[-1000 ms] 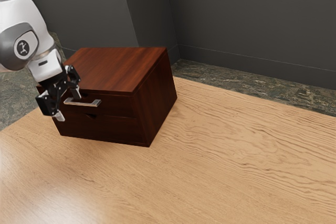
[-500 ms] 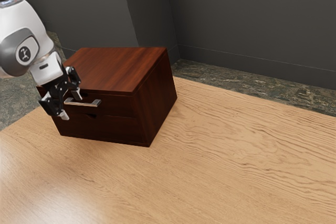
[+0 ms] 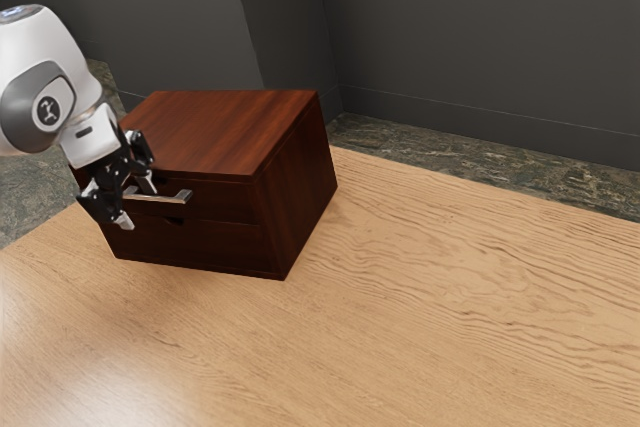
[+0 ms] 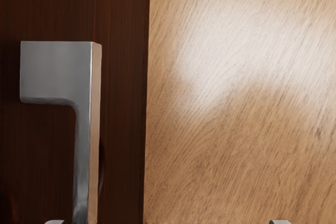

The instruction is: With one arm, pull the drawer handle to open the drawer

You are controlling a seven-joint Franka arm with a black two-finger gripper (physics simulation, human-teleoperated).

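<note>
At the exterior view's left, my gripper sits w/ fingers apart, straddling the handle at its left end, not clamped. Drawer, top of the cabinet, looks flush, i.e. shut. Reach done, I'd say; grip + pull left to do.

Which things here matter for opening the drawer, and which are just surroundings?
For the job:
- tool, open, at the handle
- drawer handle
- drawer
- wooden cabinet

Just surroundings:
- wooden table
- stone floor
- dark wall
</note>
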